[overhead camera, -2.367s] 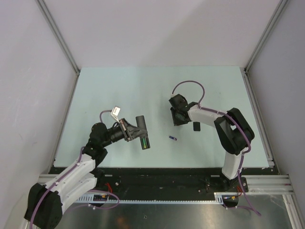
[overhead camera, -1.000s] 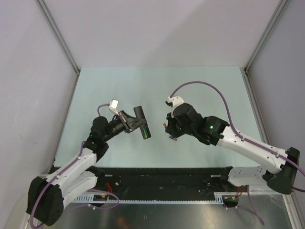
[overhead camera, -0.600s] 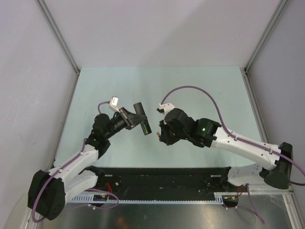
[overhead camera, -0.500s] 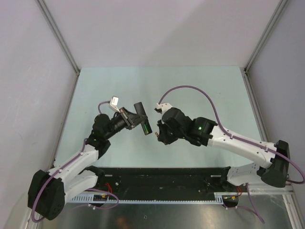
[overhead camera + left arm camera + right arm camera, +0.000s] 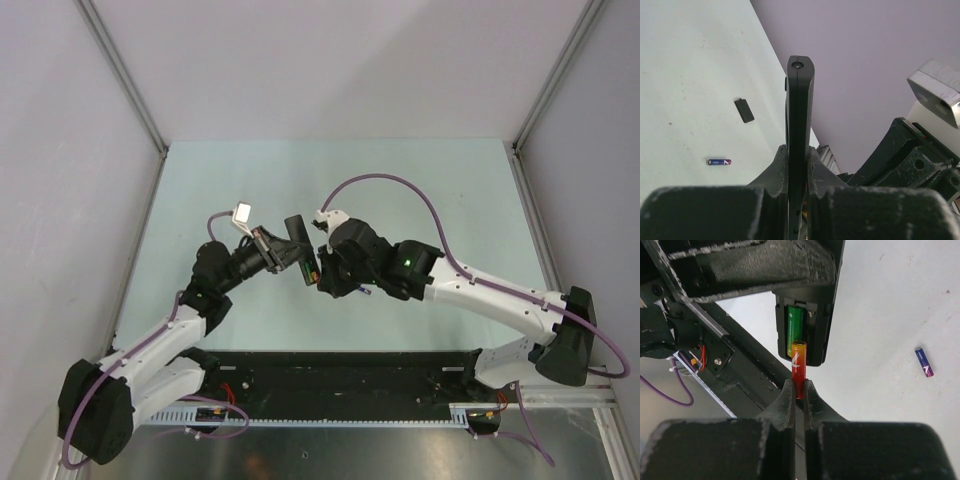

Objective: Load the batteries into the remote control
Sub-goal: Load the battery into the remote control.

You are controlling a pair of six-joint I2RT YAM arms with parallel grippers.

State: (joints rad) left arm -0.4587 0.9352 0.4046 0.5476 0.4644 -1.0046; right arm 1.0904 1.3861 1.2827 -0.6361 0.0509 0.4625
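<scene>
Action sits at the middle of the overhead view, above the pale green table, where both arms come together. Up the centre of the left wrist view, the left gripper is clamped tight on the slim black rectangular remote control, which stands edge-on and is pinched low on its body between both fingers. Over in the right wrist view, the right gripper is closed right down on the small red cylindrical battery, gripping its lower end so it points up the frame. The remote's open back recess faces that camera at upper centre, and the small green cylindrical battery sits in its left side. The red one's free tip overlaps the recess's lower edge, just right of the green; whether it touches, I can't tell. On the table, a small blue-purple cylindrical battery lies alone at the right of that frame, and in the left wrist view a flat black oblong piece lies near it but apart.
</scene>
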